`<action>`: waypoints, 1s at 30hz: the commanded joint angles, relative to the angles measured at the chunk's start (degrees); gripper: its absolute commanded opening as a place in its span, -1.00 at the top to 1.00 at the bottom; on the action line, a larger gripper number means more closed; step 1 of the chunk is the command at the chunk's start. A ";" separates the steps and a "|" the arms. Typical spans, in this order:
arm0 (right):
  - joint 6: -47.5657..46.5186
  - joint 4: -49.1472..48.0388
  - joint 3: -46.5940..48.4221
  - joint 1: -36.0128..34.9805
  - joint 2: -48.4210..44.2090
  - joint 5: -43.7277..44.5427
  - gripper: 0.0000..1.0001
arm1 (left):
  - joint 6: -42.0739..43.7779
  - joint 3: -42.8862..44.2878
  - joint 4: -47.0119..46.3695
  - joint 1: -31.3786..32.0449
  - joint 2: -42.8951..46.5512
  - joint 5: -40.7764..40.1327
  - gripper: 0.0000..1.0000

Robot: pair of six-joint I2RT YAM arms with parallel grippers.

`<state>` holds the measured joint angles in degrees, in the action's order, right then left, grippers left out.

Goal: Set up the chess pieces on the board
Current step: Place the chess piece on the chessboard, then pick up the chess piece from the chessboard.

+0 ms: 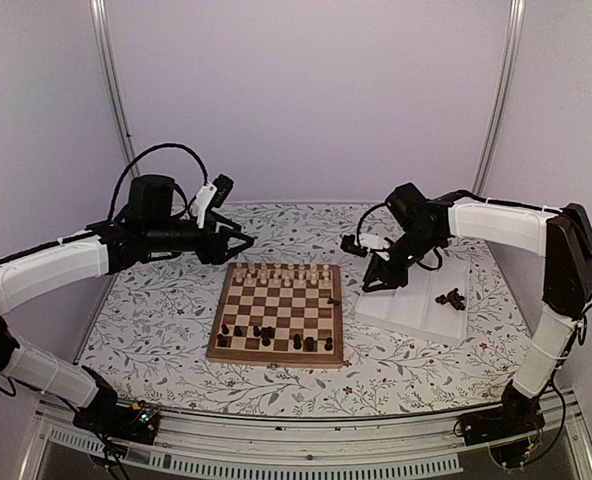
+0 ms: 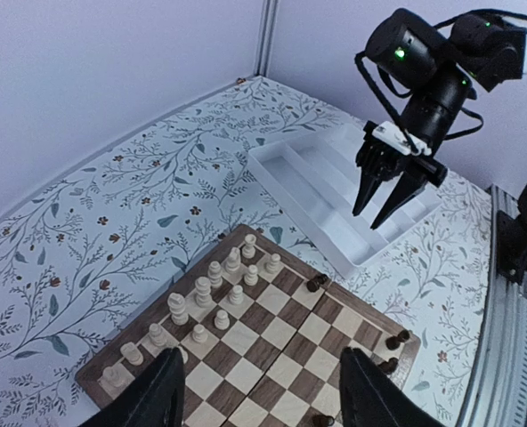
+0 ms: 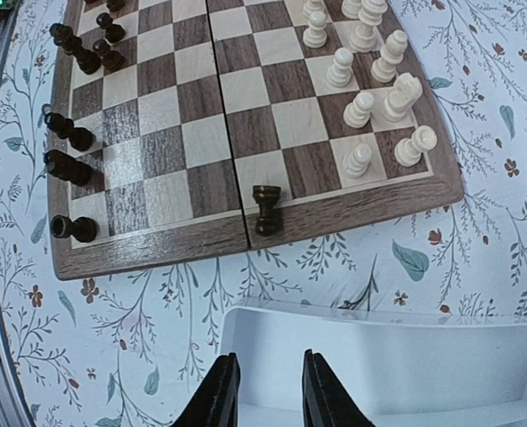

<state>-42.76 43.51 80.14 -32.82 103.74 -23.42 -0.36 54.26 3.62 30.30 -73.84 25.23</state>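
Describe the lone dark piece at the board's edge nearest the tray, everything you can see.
The dark piece looks like a rook: nearly black wood, notched crown, waisted body, wider foot. It seems to lie on its side, alone, on the brown border of the board at the centre fold seam, on the side facing the white tray. Only the board touches it; the right hand hovers open over the tray, apart from it.

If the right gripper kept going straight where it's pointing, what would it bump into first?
Most likely the white tray: the open right gripper points down at its end nearest the board. How high it hangs above is hard to judge.
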 commanded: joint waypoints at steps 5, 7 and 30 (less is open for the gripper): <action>3.47 -7.31 -8.51 9.49 -12.00 -15.23 0.44 | 12.25 13.57 7.05 6.56 -15.79 4.75 -0.17; 3.76 -9.29 -11.35 10.73 -14.32 -16.49 0.44 | 16.14 19.11 12.26 8.43 -21.13 4.23 -0.12; 3.79 -13.26 -17.42 11.88 -19.82 -14.89 0.40 | 32.63 52.88 33.11 16.77 -55.65 -1.24 -0.11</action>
<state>-38.76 31.38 63.57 -21.04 84.40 -37.91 29.56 104.47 33.98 46.22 -127.39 23.86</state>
